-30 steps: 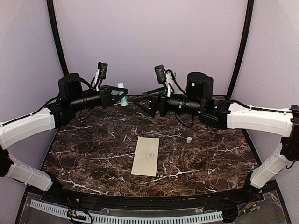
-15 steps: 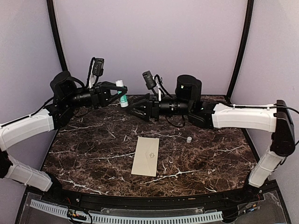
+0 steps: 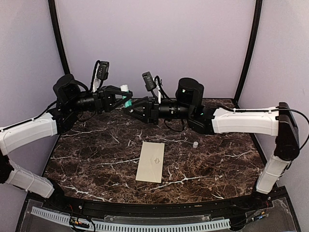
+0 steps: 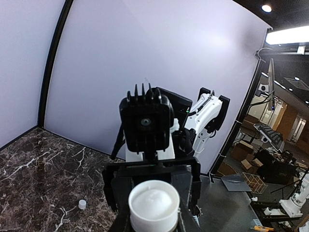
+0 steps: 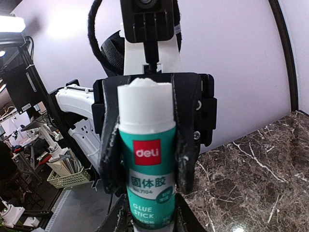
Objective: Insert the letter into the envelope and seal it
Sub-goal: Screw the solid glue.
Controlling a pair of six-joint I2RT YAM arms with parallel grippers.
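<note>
The cream envelope (image 3: 150,161) lies flat mid-table, its faint emblem facing up. The letter is out of view. High above the back of the table, my left gripper (image 3: 123,98) is shut on a green and white glue stick (image 3: 126,94). My right gripper (image 3: 132,107) meets it head-on from the right. In the right wrist view the left fingers (image 5: 110,145) clamp the glue stick (image 5: 147,159) at mid-body, and my right gripper (image 5: 150,220) hugs its base on both sides. The left wrist view shows the glue stick's white end (image 4: 153,203) between my left gripper's (image 4: 153,221) fingers.
A small white cap (image 3: 195,144) sits on the dark marble table (image 3: 96,159) right of the envelope; the cap (image 4: 82,204) also shows in the left wrist view. Purple walls and black corner posts (image 3: 57,38) enclose the table's back and sides.
My right arm has swung left toward the left gripper, and its jaws have narrowed onto the glue stick's base. The left gripper rose a little, still gripping the stick.
</note>
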